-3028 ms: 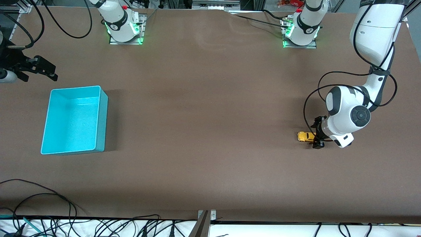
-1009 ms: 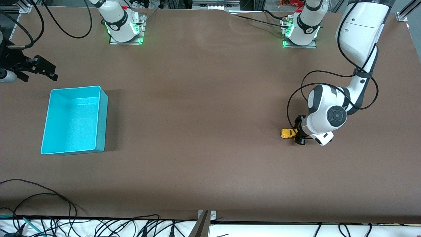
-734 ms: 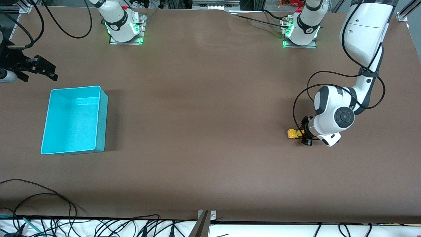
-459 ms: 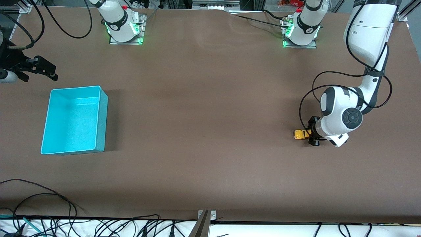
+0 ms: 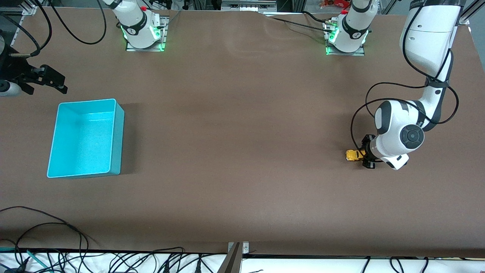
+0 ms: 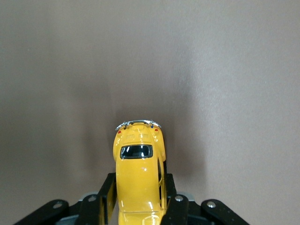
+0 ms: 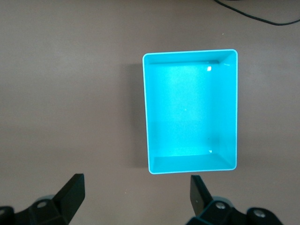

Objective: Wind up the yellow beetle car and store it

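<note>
Yellow against the brown table, the yellow beetle car sits pinched between the fingers of the left gripper, its rounded tail and chrome bumper poking out past the fingertips. A second ago the gripper had the car farther toward the middle of the table; since then it has dragged it back toward the left arm's end, wheels apparently on the surface. To me that looks like a pull-back stroke loading the spring, so the winding seems underway and the storing is all still to do.

Well apart from those clamped fingers, at the right arm's end of the table, stands the turquoise bin, with nothing in it. The right gripper waits over the table beside the bin, its fingers spread wide and holding nothing. Between car and bin I see only bare tabletop, nothing to block the run.
</note>
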Available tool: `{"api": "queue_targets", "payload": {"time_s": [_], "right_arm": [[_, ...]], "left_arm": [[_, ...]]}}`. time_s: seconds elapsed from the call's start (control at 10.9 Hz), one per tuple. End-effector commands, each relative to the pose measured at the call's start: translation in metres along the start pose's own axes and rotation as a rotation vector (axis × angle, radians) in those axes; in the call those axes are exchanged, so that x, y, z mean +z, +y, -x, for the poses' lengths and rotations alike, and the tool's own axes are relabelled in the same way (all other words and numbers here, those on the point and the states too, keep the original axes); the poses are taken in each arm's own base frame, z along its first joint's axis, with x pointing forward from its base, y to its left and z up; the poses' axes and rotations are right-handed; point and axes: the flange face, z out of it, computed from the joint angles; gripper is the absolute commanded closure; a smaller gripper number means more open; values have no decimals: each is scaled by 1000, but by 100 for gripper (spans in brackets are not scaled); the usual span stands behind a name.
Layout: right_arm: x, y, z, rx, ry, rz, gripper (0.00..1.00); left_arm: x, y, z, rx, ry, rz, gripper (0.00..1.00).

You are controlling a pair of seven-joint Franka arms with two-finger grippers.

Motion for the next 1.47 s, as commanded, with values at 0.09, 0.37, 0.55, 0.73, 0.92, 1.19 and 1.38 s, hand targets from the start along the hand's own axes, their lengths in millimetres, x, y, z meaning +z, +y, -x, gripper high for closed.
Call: {"api": "queue_targets", "payload": {"time_s": [0.09, 0.37, 0.55, 0.73, 0.92, 1.19, 1.38], "right_arm": [[-6, 0, -2, 4, -2, 3, 0], [-6, 0, -2, 5, -2, 3, 0], [-6, -1, -2, 2, -4, 3, 0], [-5, 1, -2, 4, -5, 3, 0], [-5, -1, -2, 1, -5, 3, 0], [-5, -1, -2, 2, -5, 3, 0], [-5, -3, -2, -1, -7, 4, 0]], "left_arm": [[53, 5, -32, 74, 54, -28, 100], [53, 4, -43, 74, 57, -30, 100], [56, 3, -46, 71, 59, -34, 100], [56, 3, -52, 62, 60, -33, 100], [50, 6, -65, 46, 73, -24, 100], [49, 6, -66, 38, 74, -22, 100], [48, 6, -66, 33, 74, -22, 100]]}}
